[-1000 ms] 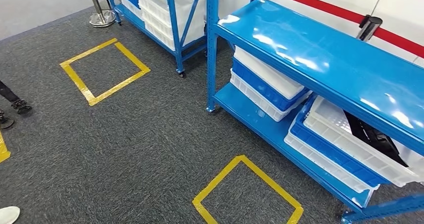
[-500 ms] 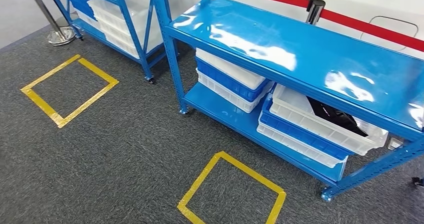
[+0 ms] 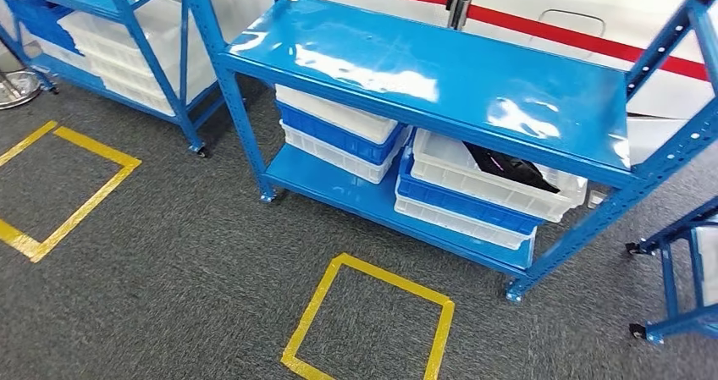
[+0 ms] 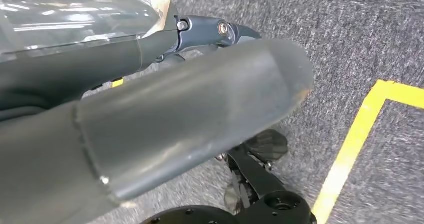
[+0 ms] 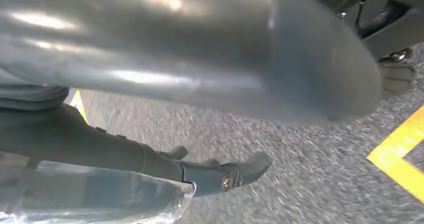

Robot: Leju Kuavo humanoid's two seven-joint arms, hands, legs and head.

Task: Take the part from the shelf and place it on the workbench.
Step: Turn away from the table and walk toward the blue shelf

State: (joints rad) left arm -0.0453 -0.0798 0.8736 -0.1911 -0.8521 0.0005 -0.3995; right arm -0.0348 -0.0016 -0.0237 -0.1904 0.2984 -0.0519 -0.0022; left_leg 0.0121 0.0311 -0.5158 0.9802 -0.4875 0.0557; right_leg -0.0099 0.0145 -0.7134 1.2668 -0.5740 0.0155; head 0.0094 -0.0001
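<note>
The black part (image 3: 508, 167) lies in the top white bin (image 3: 559, 195) of a stack of white and blue bins on the lower level of the blue shelf (image 3: 440, 75), under its bare top board. My left hand (image 4: 165, 94) hangs over the grey carpet, its thick thumb and dark fingers (image 4: 215, 32) stretched out, holding nothing. My right hand (image 5: 190, 74) hangs the same way, fingers (image 5: 225, 176) extended and empty. Both hands are well away from the shelf.
A second stack of bins (image 3: 334, 130) sits beside the first. Another blue shelf (image 3: 127, 41) with bins stands at the left, a blue rack (image 3: 686, 261) at the right. Yellow tape squares (image 3: 368, 321) (image 3: 59, 185) mark the carpet. A stanchion post (image 3: 458, 8) stands behind.
The whole picture has shifted left: the camera has turned right, bringing the shelf with the black part toward the middle and the right rack into sight.
</note>
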